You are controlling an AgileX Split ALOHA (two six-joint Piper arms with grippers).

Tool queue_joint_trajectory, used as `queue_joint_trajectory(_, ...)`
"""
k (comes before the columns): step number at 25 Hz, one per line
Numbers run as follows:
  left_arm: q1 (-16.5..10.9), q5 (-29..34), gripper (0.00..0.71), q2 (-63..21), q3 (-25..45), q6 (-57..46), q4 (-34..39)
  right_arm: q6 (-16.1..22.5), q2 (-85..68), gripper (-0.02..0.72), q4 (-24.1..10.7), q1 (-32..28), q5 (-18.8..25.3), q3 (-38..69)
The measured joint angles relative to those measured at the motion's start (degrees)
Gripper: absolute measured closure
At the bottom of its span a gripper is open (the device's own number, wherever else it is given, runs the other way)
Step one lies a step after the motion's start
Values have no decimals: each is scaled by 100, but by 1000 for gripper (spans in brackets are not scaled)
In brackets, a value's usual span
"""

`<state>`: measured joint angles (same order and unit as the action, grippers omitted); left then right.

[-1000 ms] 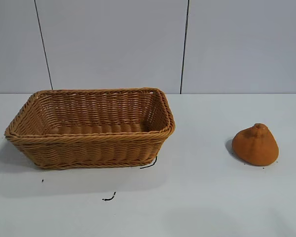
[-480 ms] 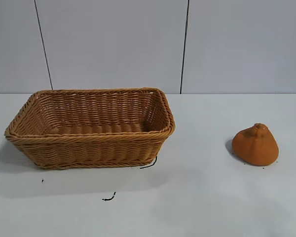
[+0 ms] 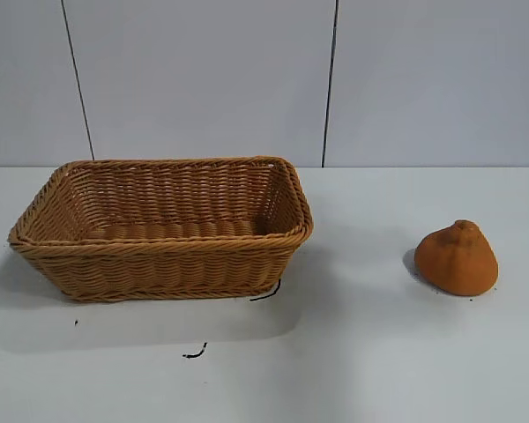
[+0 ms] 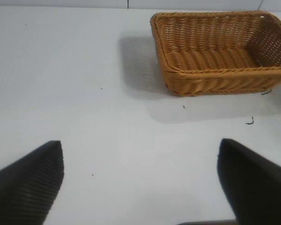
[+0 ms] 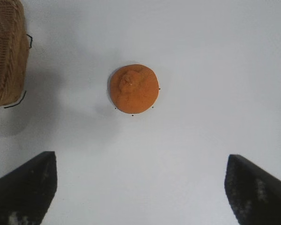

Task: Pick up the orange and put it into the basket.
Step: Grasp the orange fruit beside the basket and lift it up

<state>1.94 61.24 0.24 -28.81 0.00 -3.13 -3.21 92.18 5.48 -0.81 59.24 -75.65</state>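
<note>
The dull-orange, cone-shaped orange (image 3: 457,257) sits on the white table at the right, knob up. It also shows in the right wrist view (image 5: 133,88). The tan wicker basket (image 3: 163,251) stands at the left, empty; it also shows in the left wrist view (image 4: 215,75) and at the edge of the right wrist view (image 5: 4,56). My right gripper (image 5: 140,161) is open and empty, hanging above the table short of the orange. My left gripper (image 4: 140,150) is open and empty, well away from the basket. Neither gripper shows in the exterior view.
Small black marks lie on the table in front of the basket (image 3: 194,353) and at its front corner (image 3: 266,293). A grey panelled wall (image 3: 335,79) stands behind the table.
A faint shadow on the table in front of the orange has shifted. The orange and the basket have not moved.
</note>
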Motion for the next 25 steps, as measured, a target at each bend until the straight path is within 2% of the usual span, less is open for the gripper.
queue_joint_trajectory(4, 0, 0, 71, 0, 0, 0, 0, -161, 895, 8, 252, 0, -20, -267)
queue_joint_trajectory(8, 0, 0, 71, 0, 0, 0, 0, -189, 1623, 8, 298, 0, -191, -334)
queue_joint_trajectory(16, 0, 1, 71, 0, 0, 0, 0, -195, 2739, 8, 439, 0, -852, -345)
queue_joint_trajectory(19, 0, 1, 71, 0, 0, 0, 0, -199, 2879, 8, 490, 0, -961, -345)
queue_joint_trajectory(21, 0, 1, 71, 0, 0, 0, 0, -202, 2918, 66, 495, 0, -1025, -345)
queue_joint_trajectory(22, 0, 1, 71, 0, 0, 0, 0, -196, 2918, 122, 503, 0, -1045, -345)
queue_joint_trajectory(23, 0, 1, 71, 0, 0, 0, 0, -189, 2918, 182, 512, 0, -1075, -345)
queue_joint_trajectory(25, 0, 1, 71, 0, 0, 0, 0, -184, 2923, 363, 519, 0, -1116, -345)
